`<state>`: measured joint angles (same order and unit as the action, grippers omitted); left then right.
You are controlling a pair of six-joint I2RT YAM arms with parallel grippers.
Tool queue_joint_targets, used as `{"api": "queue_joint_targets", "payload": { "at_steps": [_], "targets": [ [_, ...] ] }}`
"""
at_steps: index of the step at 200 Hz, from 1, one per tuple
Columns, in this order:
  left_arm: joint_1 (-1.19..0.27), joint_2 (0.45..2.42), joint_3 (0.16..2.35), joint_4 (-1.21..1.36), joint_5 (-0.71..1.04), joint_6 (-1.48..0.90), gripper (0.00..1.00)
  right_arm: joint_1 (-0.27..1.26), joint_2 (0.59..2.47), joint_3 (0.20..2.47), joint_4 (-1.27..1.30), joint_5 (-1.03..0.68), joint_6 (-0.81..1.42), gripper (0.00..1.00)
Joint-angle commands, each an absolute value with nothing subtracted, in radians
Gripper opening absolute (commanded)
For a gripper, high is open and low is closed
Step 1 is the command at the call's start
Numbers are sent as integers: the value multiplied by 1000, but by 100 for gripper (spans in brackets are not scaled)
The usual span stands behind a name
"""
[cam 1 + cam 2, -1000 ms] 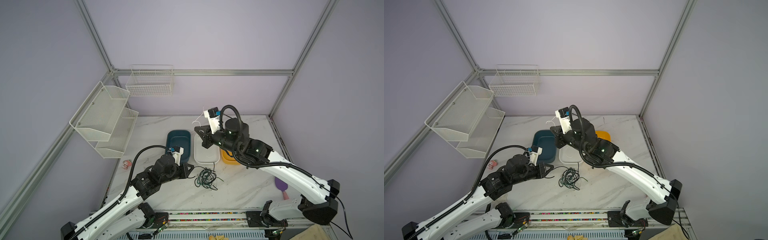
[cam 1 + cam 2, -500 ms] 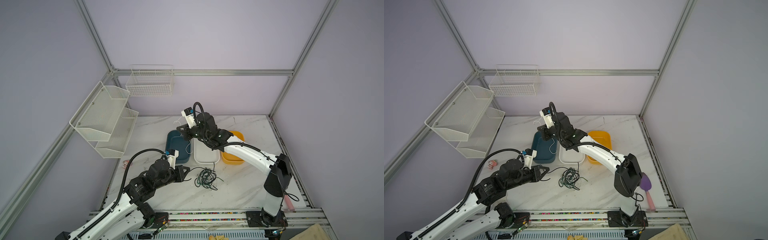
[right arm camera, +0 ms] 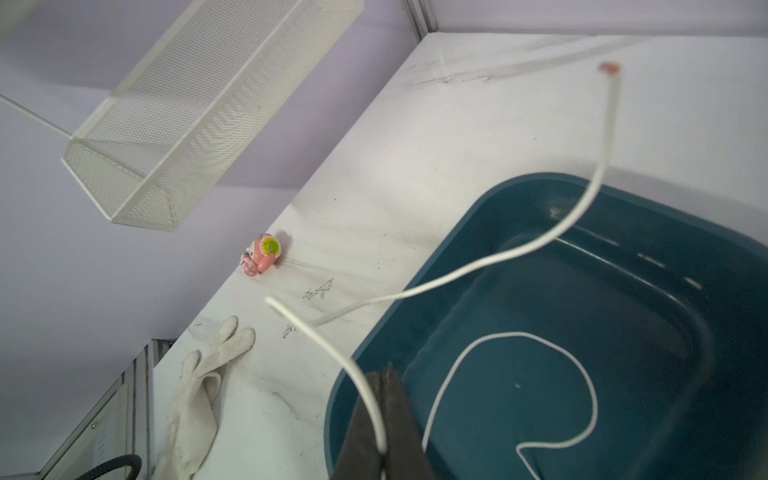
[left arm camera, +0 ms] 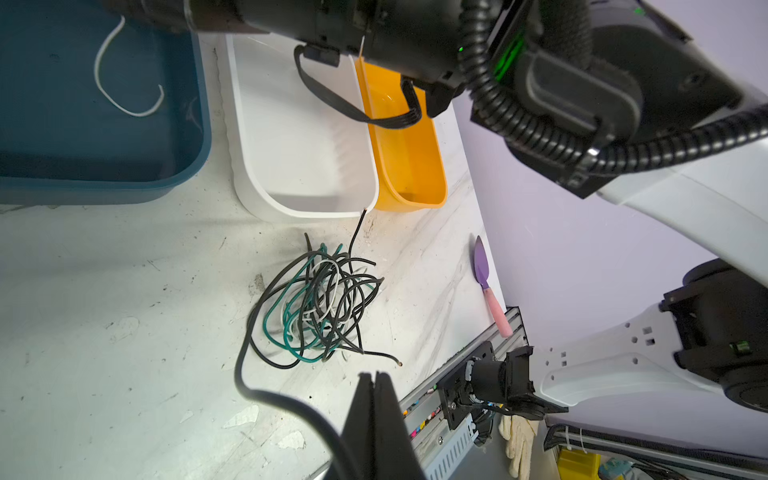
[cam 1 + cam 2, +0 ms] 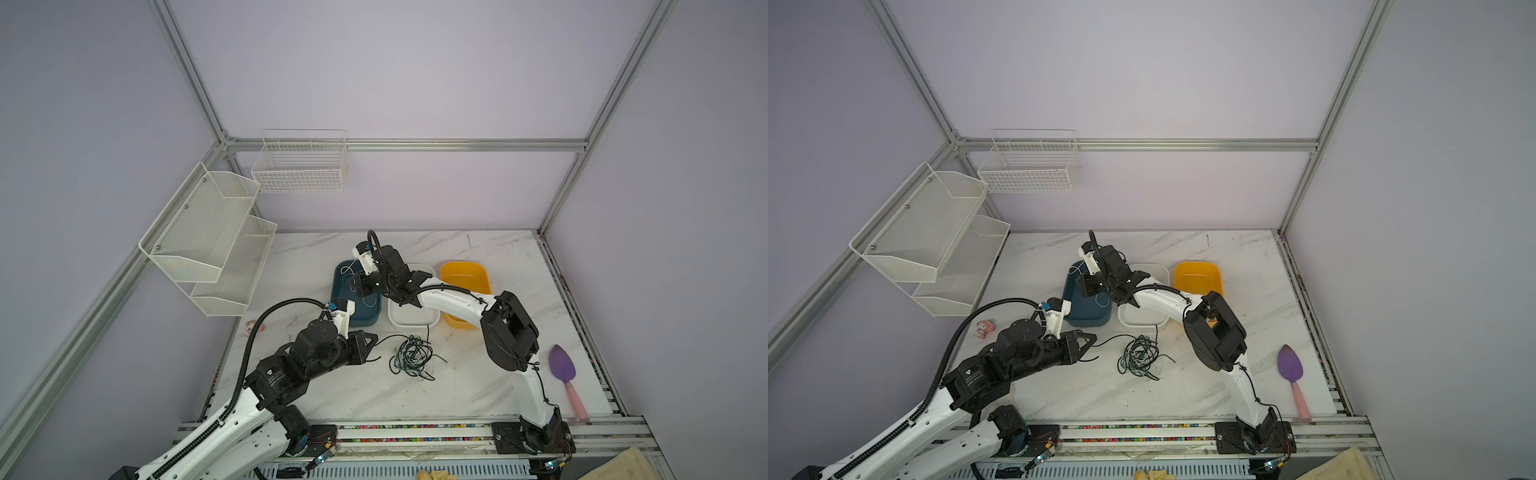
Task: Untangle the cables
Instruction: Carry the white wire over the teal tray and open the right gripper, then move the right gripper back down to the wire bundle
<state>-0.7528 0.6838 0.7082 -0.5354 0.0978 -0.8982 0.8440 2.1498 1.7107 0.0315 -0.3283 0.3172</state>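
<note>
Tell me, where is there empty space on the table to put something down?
Bare table lies behind the three bins, toward the back wall, and in front between the cable tangle and the front rail. Crowded: around the tangle, left end effector and bins.

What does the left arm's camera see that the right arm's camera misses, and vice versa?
Left wrist only: a tangle of thin black, green and white cables, a white plastic tub, an orange tub and a pink-handled purple scoop. Right wrist only: the right gripper shut on a thin white cable, a pink toy figure and a white glove. Both: a dark teal tub with a loose white cable lying inside.
</note>
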Motion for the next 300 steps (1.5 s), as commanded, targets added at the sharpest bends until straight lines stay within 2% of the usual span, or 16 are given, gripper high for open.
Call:
{"api": "queue_joint_targets", "payload": {
  "at_steps": [1, 29, 65, 106, 158, 174, 219, 300],
  "targets": [
    [-750, 668, 672, -520, 80, -893, 0, 841, 2139, 1688, 52, -264, 375, 0],
    [-750, 675, 676, -521, 77, -888, 0, 842, 2122, 1663, 37, -213, 409, 0],
    [-750, 679, 682, -526, 72, -884, 0, 842, 2146, 1706, -47, -210, 410, 8],
    [-749, 678, 687, -532, 60, -882, 0, 842, 2111, 1721, -101, -202, 402, 26],
    [-749, 689, 703, -534, 60, -873, 0, 841, 2026, 1701, -155, -163, 386, 30],
    [-749, 691, 707, -534, 61, -873, 0, 842, 1956, 1660, -147, -146, 372, 35],
    [-749, 693, 733, -530, 73, -871, 0, 841, 1665, 1398, -82, -116, 350, 51],
    [-749, 755, 892, -452, 149, -902, 0, 876, 1145, 738, 126, -126, 439, 56]
  ]
}}
